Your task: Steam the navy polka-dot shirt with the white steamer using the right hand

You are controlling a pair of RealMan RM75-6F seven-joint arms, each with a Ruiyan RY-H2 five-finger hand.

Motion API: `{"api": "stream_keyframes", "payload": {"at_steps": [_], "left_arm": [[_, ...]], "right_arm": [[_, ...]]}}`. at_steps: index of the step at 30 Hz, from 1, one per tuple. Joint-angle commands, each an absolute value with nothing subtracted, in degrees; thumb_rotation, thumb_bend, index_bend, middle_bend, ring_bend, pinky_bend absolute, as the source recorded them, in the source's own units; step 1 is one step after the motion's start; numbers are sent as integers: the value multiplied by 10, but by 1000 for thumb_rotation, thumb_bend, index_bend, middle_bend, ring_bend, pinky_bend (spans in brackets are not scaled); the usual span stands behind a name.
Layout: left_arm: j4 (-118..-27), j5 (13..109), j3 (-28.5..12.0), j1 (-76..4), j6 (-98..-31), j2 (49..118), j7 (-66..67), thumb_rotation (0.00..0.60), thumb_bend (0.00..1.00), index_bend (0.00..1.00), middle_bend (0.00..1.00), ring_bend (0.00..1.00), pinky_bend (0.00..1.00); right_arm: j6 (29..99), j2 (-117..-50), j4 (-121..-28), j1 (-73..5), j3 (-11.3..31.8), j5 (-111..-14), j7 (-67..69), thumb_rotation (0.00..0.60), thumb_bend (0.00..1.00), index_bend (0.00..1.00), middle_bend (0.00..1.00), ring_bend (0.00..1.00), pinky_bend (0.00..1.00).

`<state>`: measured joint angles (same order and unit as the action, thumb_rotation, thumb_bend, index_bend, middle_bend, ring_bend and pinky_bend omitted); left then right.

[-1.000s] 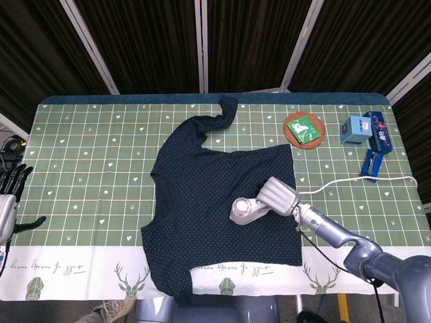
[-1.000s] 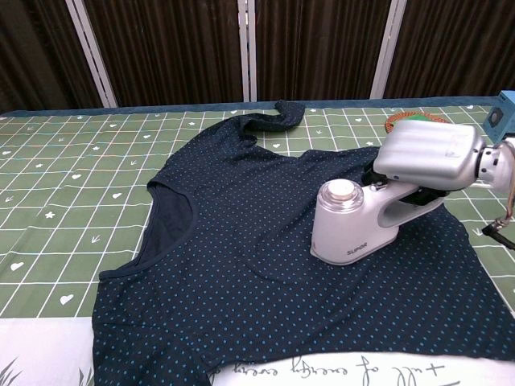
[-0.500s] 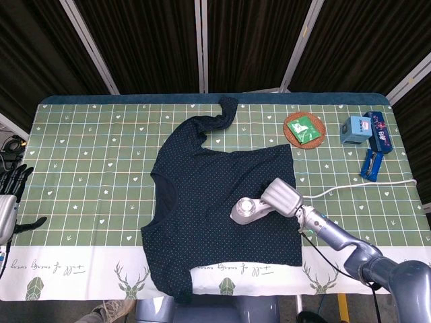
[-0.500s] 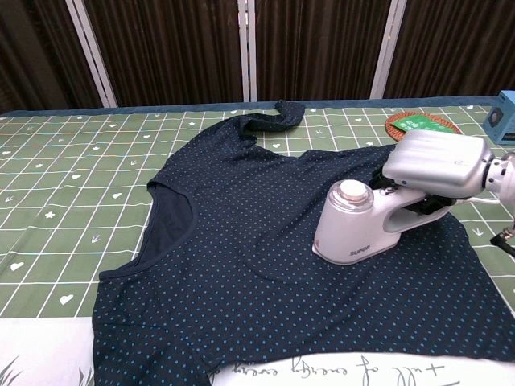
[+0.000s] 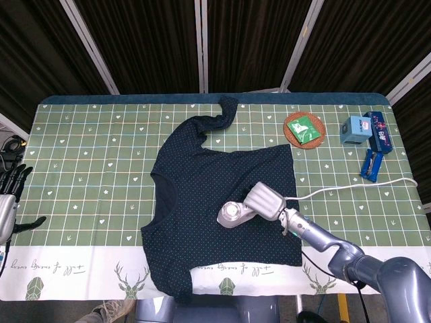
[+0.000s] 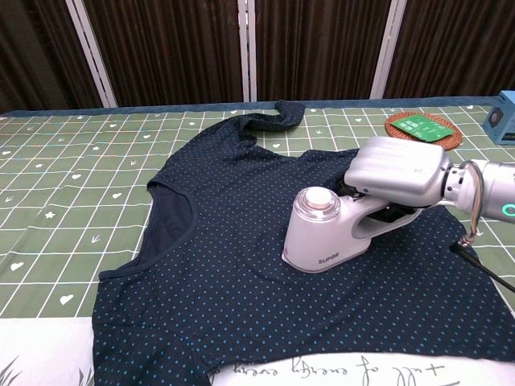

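The navy polka-dot shirt point(image 5: 202, 182) point(image 6: 225, 241) lies flat across the middle of the green checked tablecloth. The white steamer point(image 5: 231, 214) point(image 6: 319, 232) stands on the shirt's lower middle. My right hand point(image 5: 264, 201) point(image 6: 398, 173) grips the steamer's handle from the right side, its fingers wrapped around it. The steamer's white cord point(image 5: 350, 185) trails off to the right. My left hand point(image 5: 9, 195) hangs at the far left edge of the head view, off the table, fingers spread and holding nothing.
At the back right sit a woven coaster with a green card point(image 5: 304, 128) point(image 6: 421, 126), a light blue box point(image 5: 355, 129), a dark patterned case point(image 5: 379, 131) and a small blue packet point(image 5: 370, 165). The tablecloth's point(image 5: 87, 168) front edge has a white deer-print band.
My right hand has slid the steamer leftward and slightly toward the front across the shirt. The left hand has stayed where it was.
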<state>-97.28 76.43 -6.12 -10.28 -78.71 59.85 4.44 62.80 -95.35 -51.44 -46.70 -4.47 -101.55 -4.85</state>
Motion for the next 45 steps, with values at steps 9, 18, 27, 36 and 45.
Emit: {"api": "stream_keyframes", "payload": {"at_steps": [9,18,27,36,45], "left_arm": [[-972,764,-61,-103,-787,600,47,600,0,0,0,0,0],[-974,765,-60,-104,-787,602,53,600,0,0,0,0,0],[-975,764,-61,-104,-787,601,51,600,0,0,0,0,0],[-976,766,-61,-102,-789,597,45,600,0,0,0,0,0],[-981,771,-58,-102,-790,599,50,600,0,0,0,0,0]], "right_arm": [[651,-933,-497,-449,-58,-1020,-36,600,867,654,591,638,883],[660,-920,-464,-426,-67,-1012,-13,600,867,654,591,638,883],[687,-904,-472,-420,-47,-996,36,600,867,654,591,637,883],[680,-853,-490,-414,19,-920,55,600,866,654,591,638,883],[602,-880,-396,-384,34,-845,66,600,867,653,591,638,883]]}}
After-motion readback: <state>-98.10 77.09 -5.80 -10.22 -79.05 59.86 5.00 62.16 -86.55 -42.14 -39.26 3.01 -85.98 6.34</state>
